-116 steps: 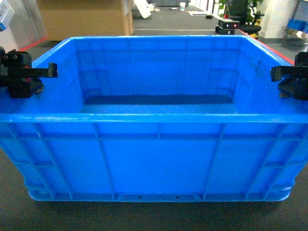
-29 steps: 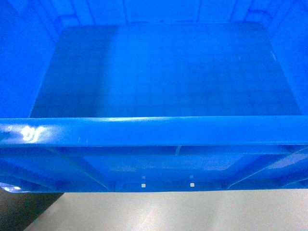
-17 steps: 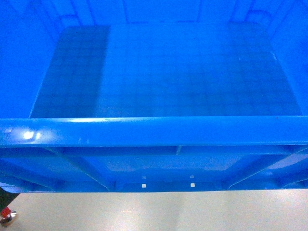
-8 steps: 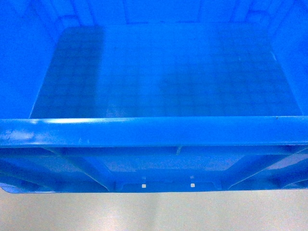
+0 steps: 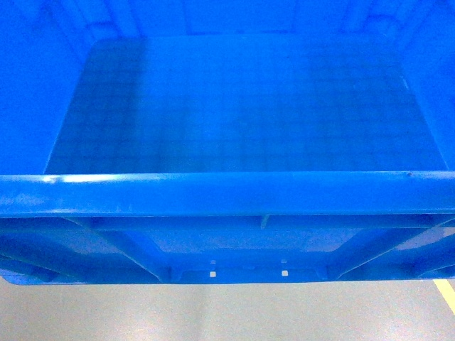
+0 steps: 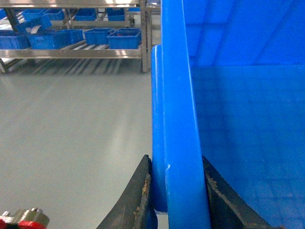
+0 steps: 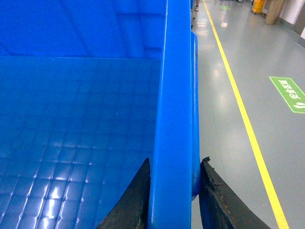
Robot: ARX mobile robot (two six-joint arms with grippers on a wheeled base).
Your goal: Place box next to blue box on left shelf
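The box point(image 5: 242, 106), a big bright-blue crate, fills the head view, and I look down onto its gridded floor and near rim. My left gripper point(image 6: 175, 160) is shut on the box's left rim point(image 6: 177, 95), one finger outside and one inside. My right gripper point(image 7: 176, 161) is shut on the right rim point(image 7: 175, 86) in the same way. The box hangs above a grey floor. The left shelf point(image 6: 86, 49), with roller tracks, stands far off at the top left of the left wrist view. Several blue boxes point(image 6: 123, 38) sit on it.
Smooth grey floor point(image 6: 71, 133) stretches between me and the shelf. A yellow floor line point(image 7: 243, 114) runs along the box's right side, with a green floor sign point(image 7: 290, 93) beyond it. A corner of the line point(image 5: 445, 293) shows under the box in the head view.
The box, earlier standing on dark floor with the grippers at its sides, now hangs close under the head camera. The floor has slid past: a caster at lower left is gone, a yellow line has appeared.
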